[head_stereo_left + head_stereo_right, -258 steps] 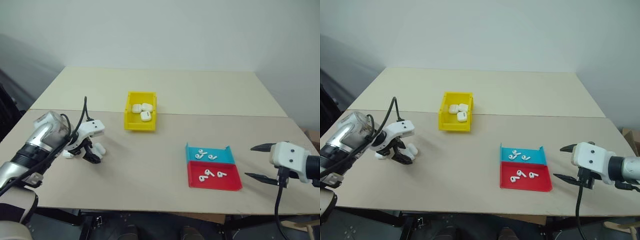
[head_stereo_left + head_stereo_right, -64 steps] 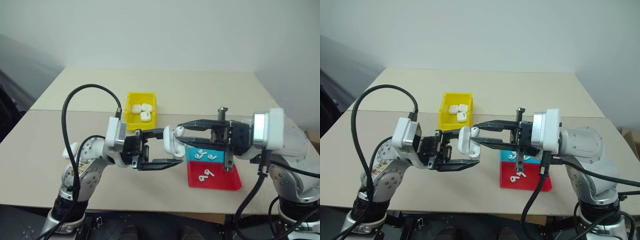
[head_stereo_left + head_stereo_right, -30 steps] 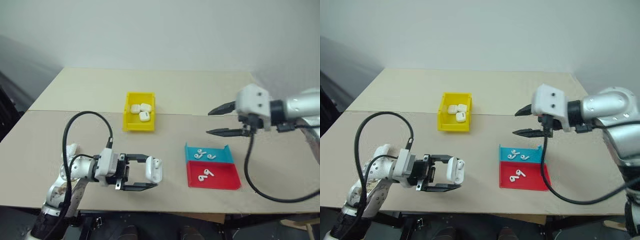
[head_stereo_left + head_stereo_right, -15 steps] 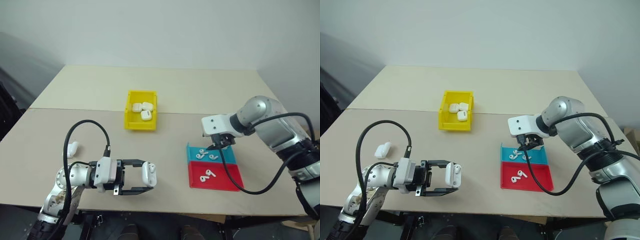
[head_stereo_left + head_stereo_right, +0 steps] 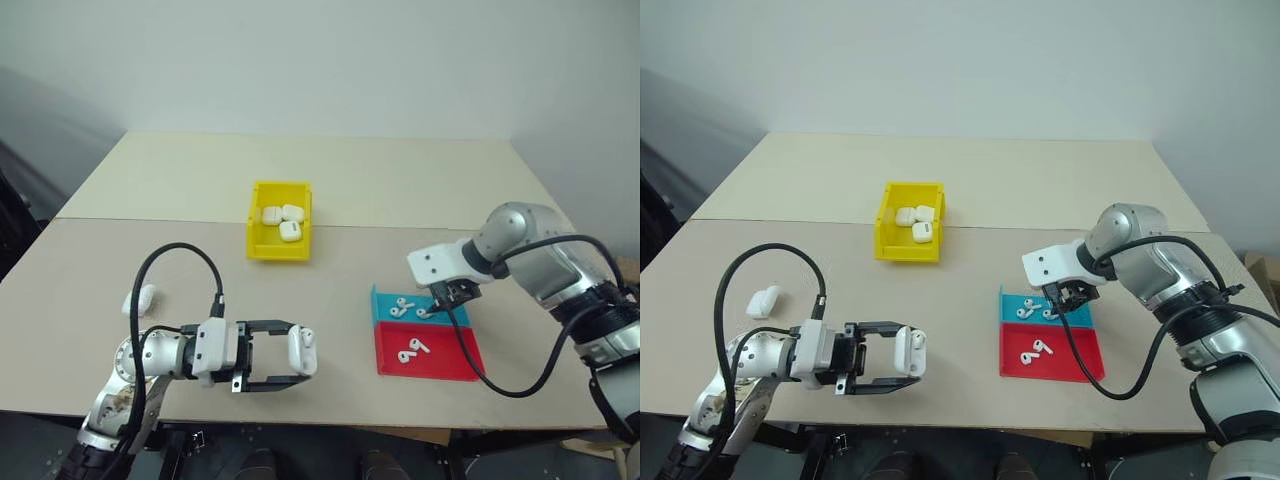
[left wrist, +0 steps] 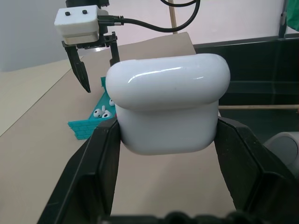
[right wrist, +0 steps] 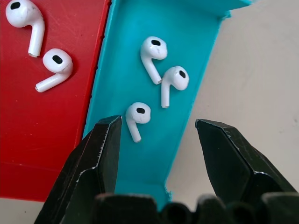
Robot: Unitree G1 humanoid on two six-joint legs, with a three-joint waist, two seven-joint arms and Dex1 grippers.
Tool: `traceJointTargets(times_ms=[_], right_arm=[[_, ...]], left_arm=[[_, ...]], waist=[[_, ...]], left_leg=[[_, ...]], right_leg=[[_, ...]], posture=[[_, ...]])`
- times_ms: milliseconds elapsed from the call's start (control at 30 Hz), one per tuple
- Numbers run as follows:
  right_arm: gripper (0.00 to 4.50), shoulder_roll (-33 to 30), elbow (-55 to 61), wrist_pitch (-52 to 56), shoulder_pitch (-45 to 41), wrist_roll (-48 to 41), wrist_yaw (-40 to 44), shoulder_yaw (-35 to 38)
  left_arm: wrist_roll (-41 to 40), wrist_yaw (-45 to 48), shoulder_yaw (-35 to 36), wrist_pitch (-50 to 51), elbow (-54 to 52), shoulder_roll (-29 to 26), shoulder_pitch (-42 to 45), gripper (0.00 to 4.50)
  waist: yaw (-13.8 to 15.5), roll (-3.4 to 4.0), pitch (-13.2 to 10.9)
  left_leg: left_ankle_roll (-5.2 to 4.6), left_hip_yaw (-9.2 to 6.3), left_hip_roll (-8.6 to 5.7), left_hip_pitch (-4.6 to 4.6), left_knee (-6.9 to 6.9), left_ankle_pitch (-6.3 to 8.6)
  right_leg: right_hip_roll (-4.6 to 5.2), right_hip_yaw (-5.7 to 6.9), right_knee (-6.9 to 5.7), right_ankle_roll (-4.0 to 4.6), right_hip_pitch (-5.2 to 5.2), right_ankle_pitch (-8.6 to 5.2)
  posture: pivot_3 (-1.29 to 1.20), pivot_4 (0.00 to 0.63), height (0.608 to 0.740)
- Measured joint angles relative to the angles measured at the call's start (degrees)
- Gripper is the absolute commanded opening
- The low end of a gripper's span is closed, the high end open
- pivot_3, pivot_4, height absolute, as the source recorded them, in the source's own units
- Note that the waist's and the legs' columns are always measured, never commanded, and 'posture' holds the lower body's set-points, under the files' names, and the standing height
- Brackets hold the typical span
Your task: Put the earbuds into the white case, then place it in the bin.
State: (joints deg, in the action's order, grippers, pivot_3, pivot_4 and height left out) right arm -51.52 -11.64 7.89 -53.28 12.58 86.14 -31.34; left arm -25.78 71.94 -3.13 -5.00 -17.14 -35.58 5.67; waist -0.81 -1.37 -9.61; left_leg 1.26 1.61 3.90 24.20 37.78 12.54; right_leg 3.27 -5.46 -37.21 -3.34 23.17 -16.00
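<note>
The right gripper is hanging with its two black fingers spread wide over the blue tray. Three earbuds are lying on the blue tray, one sitting between the fingertips. Two more earbuds are lying on the red tray, which is touching the blue tray's long edge.

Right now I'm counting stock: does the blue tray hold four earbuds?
No, the right wrist view shows three earbuds lying in the blue tray, and two more lie in the red tray.
</note>
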Motion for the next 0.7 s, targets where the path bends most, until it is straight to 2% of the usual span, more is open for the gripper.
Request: traceJointTargets(times_ms=[33,67,533,700], right_arm=[[2.65,0.22,-0.48,-0.33,0.17,0.06,0.0,0.0],[2.48,0.35,-0.93,-1.27,0.28,0.12,0.0,0.0],[2.48,0.67,-6.68,-15.96,0.97,0.53,-0.25,0.42],[2.48,1.78,-8.36,-17.25,0.97,1.03,-0.65,0.44]], left_arm=[[0.0,0.0,-0.04,0.0,0.0,0.0,0.0,2.75],[0.0,-0.01,-0.09,0.0,0.0,0.0,0.03,2.75],[0.96,-0.07,-0.14,-0.18,0.01,-0.18,0.09,2.75],[1.0,-0.07,-0.13,-0.18,0.01,-0.19,0.09,2.75]], waist=[[-0.01,0.0,0.0],[-0.04,0.0,0.0],[-0.04,0.0,0.0],[-0.03,0.01,0.0]], left_leg=[[0.0,0.0,0.0,0.0,0.0,0.0],[0.0,0.0,0.0,-0.01,0.0,0.0],[0.0,0.0,0.0,-0.03,0.01,0.0],[0.0,0.0,0.0,-0.05,0.01,-0.01]], right_leg=[[0.0,0.0,-0.01,0.0,0.0,0.0],[0.0,-0.01,-0.02,0.0,0.01,0.0],[0.0,-0.01,-0.02,0.01,-0.02,0.01],[-0.01,-0.01,-0.06,0.01,-0.02,0.01]], posture=[[0.0,0.15,0.74],[0.0,0.15,0.74],[0.0,0.15,0.74],[0.0,0.15,0.74]])
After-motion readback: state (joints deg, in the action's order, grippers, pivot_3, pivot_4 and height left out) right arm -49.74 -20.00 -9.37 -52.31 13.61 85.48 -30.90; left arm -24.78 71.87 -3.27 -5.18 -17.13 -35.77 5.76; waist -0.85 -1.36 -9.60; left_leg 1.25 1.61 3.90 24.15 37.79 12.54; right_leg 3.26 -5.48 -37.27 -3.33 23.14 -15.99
